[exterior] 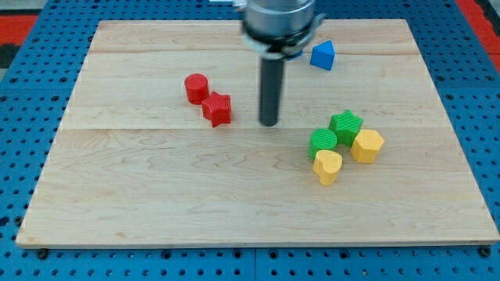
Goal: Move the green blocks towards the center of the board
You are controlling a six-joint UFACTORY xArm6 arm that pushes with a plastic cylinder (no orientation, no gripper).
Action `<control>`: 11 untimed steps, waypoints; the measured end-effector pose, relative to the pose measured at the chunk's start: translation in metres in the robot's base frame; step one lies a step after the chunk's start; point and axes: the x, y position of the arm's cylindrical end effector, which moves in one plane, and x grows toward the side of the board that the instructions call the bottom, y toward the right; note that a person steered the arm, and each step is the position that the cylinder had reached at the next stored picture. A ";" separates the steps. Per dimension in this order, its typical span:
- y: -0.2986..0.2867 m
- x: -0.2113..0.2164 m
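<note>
A green star block point(346, 125) and a green round block point(322, 143) sit together right of the board's middle. A yellow hexagon block point(367, 146) touches the green star on its right, and a yellow heart block point(327, 166) sits just below the green round block. My tip point(269, 122) rests on the board near the middle, to the left of the green blocks and apart from them, and to the right of a red star block point(218, 108).
A red round block point(196, 88) stands up-left of the red star. A blue triangular block point(323, 55) lies near the view's top, right of the rod's mount. The wooden board point(156, 195) lies on a blue pegboard.
</note>
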 end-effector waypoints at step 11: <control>0.117 0.032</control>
